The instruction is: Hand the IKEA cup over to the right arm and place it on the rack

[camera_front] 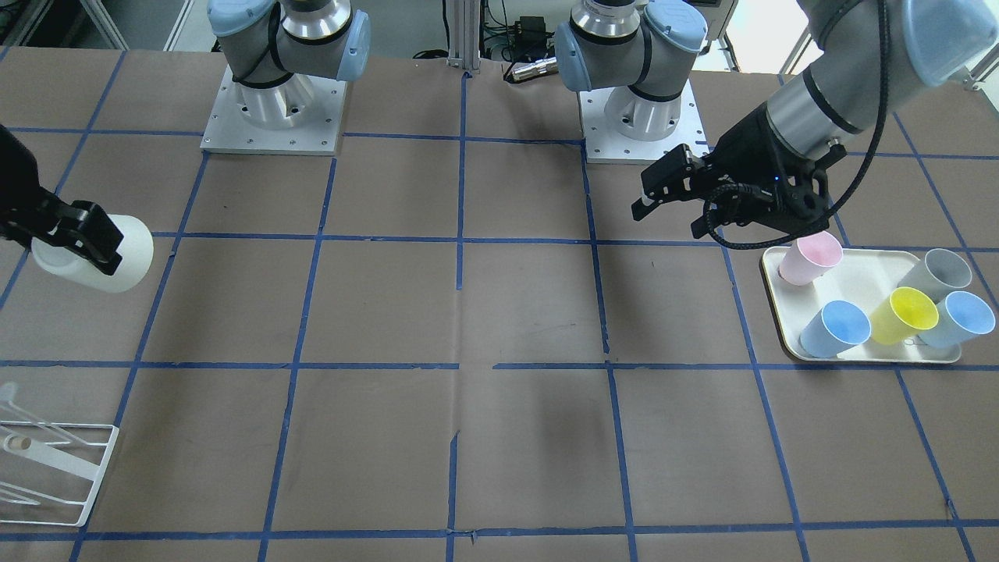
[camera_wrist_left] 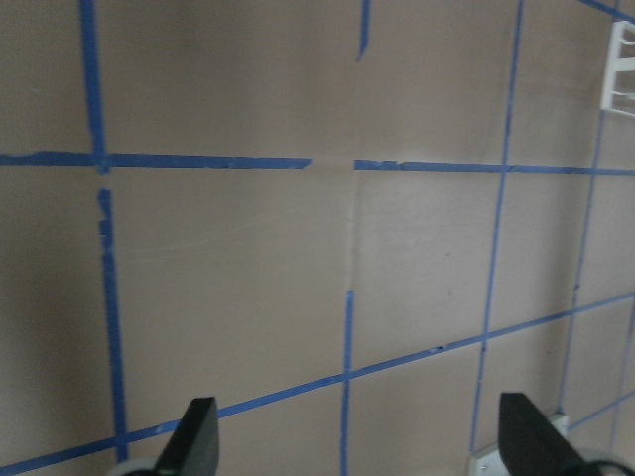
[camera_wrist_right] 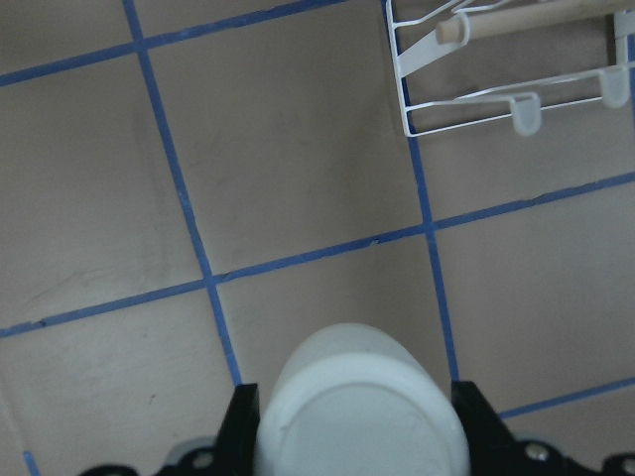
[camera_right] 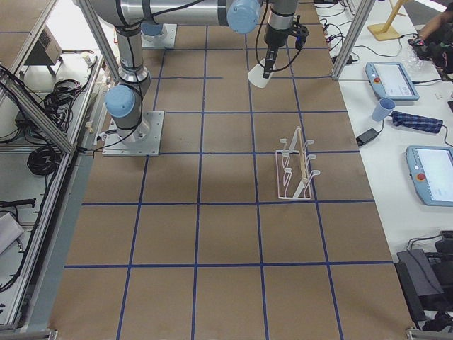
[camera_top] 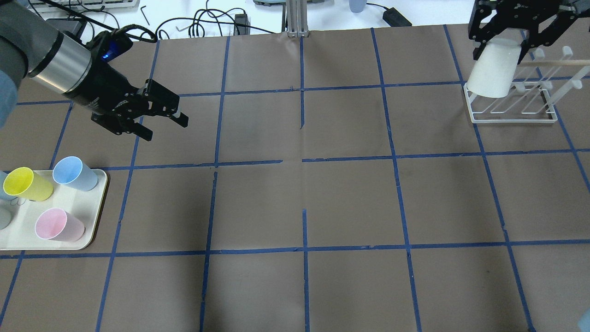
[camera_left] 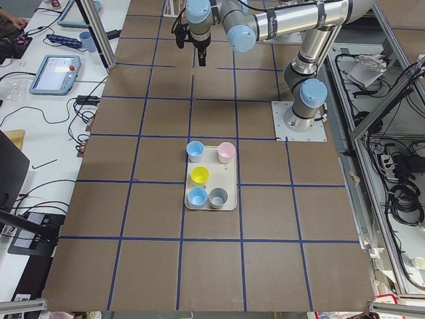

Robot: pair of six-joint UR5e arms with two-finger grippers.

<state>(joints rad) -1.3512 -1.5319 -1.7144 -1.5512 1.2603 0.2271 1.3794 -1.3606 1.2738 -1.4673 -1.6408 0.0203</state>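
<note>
My right gripper (camera_top: 500, 39) is shut on the IKEA cup (camera_top: 489, 71), a pale cream-white cup held in the air, its base toward the wrist. The cup also shows in the front view (camera_front: 117, 257), in the gripper (camera_front: 78, 242), and in the right wrist view (camera_wrist_right: 362, 416). The white wire rack (camera_top: 516, 110) stands beside and below the cup, apart from it; it also shows in the front view (camera_front: 55, 464) and the right wrist view (camera_wrist_right: 476, 94). My left gripper (camera_top: 165, 127) is open and empty above the table; it also shows in the left wrist view (camera_wrist_left: 362, 441).
A cream tray (camera_top: 69, 196) at my left holds pink (camera_top: 57, 226), yellow (camera_top: 25, 184), blue (camera_top: 73, 173) and grey cups. In the front view the tray (camera_front: 858, 273) lies just under the left arm's wrist. Both arm bases (camera_front: 273, 109) stand at the table's near edge.
</note>
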